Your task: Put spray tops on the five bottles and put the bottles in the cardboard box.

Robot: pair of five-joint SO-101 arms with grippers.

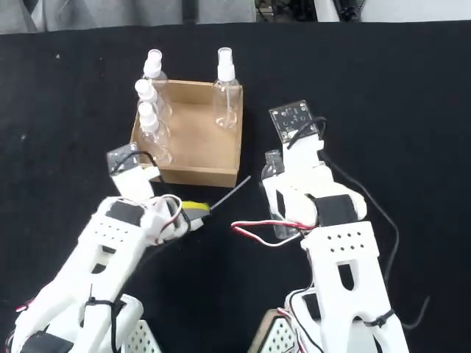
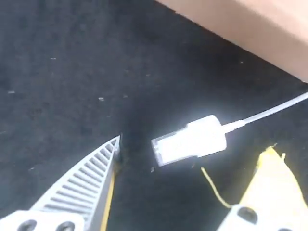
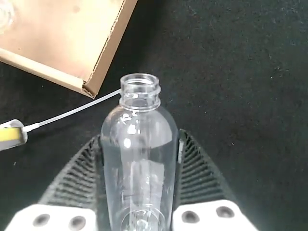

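Spray-topped bottles point(image 1: 151, 121), four of them, are standing in the cardboard box point(image 1: 197, 147). The right gripper point(image 3: 140, 139) is clamping its fingers on the fifth bottle point(image 3: 138, 159), uncapped, beside the box. The last spray top point(image 2: 190, 141) is lying on the desk point(image 2: 57, 72) between the spread fingers of the left gripper point(image 2: 192, 147). Capping and boxing this bottle appear to be what is remaining.

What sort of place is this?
Probably a small robotics test bench: two white plastic robot arms at a black cloth-covered table, with clear plastic spray bottles in a brown cardboard box.
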